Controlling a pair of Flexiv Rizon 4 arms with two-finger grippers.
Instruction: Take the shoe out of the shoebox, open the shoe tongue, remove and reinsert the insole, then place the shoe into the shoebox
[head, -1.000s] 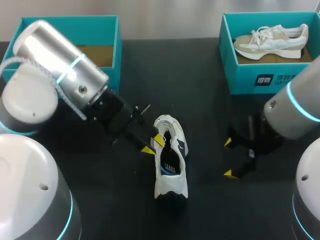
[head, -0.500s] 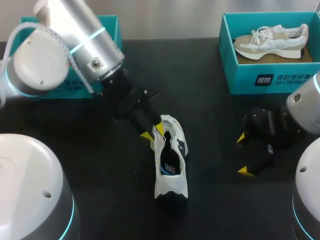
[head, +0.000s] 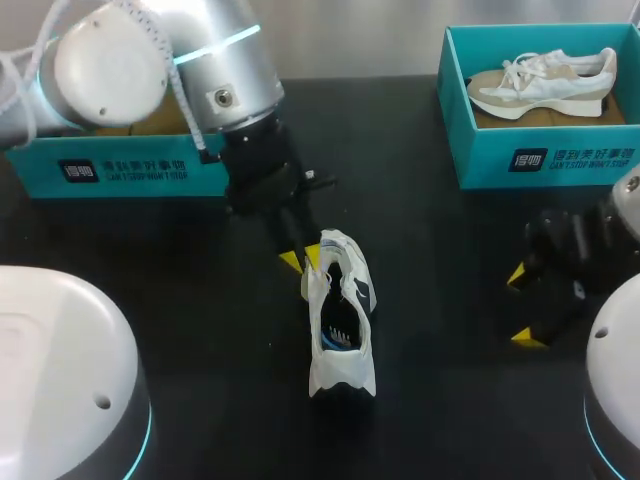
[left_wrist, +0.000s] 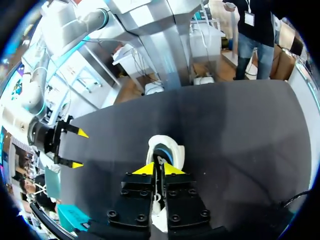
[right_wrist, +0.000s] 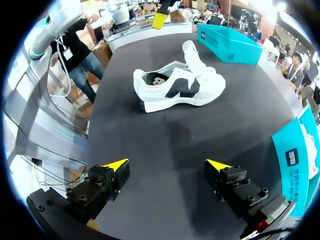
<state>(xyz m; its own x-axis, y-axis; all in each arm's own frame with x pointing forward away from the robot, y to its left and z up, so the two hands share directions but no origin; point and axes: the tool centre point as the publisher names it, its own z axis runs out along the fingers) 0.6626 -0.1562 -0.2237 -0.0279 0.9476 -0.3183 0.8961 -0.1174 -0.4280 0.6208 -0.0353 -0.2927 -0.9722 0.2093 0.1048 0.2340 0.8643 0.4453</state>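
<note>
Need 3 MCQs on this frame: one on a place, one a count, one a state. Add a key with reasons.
1. Where is the loose shoe?
A. inside a box
B. lifted clear in the air
C. on the table

2. How many teal shoeboxes are on the table?
A. one
B. two
C. three

3. The right pincer is:
A. open, holding nothing
B. shut on the loose shoe
C. shut on a box wall

Key:
1 C: the loose shoe lies on the dark tabletop between the arms, and the left pincer is shut on a white flap of it.
2 B: there is a left shoebox and a right shoebox, the right one holding a second shoe.
3 A: its yellow tips stand wide apart with only bare table between them.
</note>
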